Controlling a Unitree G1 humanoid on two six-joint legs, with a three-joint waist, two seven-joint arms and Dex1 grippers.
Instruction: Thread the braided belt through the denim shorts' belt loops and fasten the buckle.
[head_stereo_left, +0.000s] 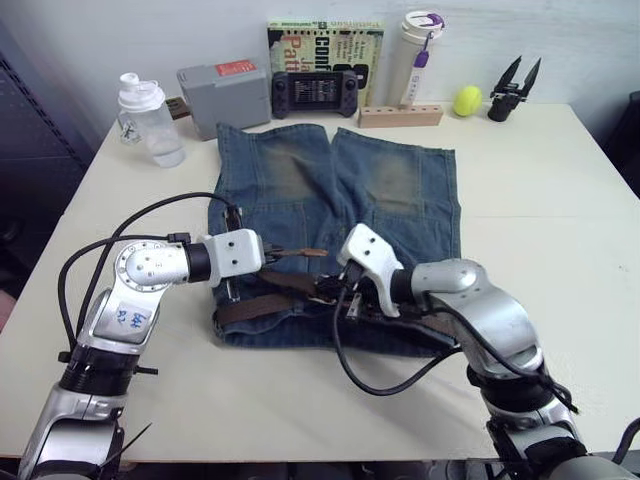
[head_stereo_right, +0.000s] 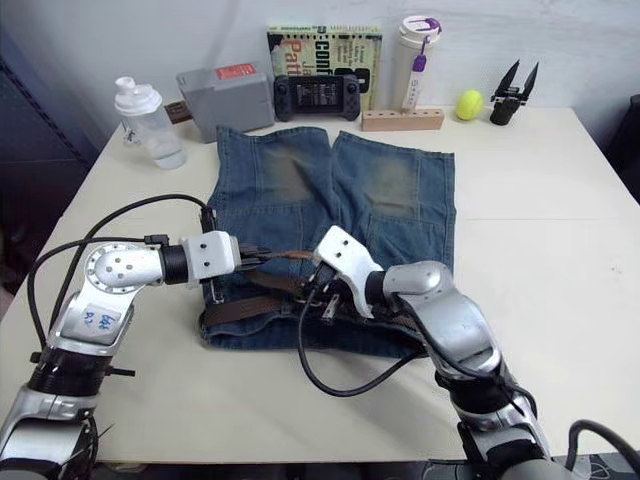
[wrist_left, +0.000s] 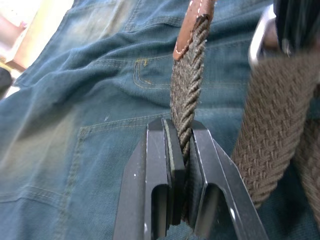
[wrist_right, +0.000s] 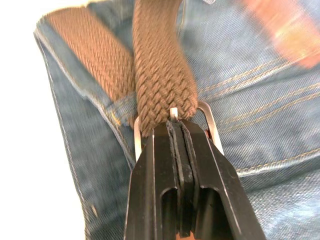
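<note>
The braided belt (head_stereo_left: 262, 298) is lying along the waistband of the denim shorts (head_stereo_left: 340, 200), at the shorts' near edge, w/ its tan-tipped free end lifting off the cloth just above that band. The left gripper (wrist_left: 181, 165) is pinching the woven strap a little below the leather tip, fingers closed tight on it, tip pointing away toward the right gripper. The right gripper (wrist_right: 176, 131) is clamping at the buckle (wrist_right: 207, 120), fingers shut, silvery frame sticking out on both sides of them and woven strap running through the frame. Step in hand looks like fastening: tip end being fed thru the buckle, threading prob. mostly done, though the belt loops can't be made out. Next move prob. calls for the left arm keeping hold of the tip end while the right is letting go of the frame. Beyond the shorts' leg hems: a shaker bottle (head_stereo_left: 148, 120), grey box (head_stereo_left: 224, 94), handheld game console (head_stereo_left: 315, 92), book (head_stereo_left: 325, 45), tumbler (head_stereo_left: 413, 55), wooden rack (head_stereo_left: 400, 115), tennis ball (head_stereo_left: 467, 100).
</note>
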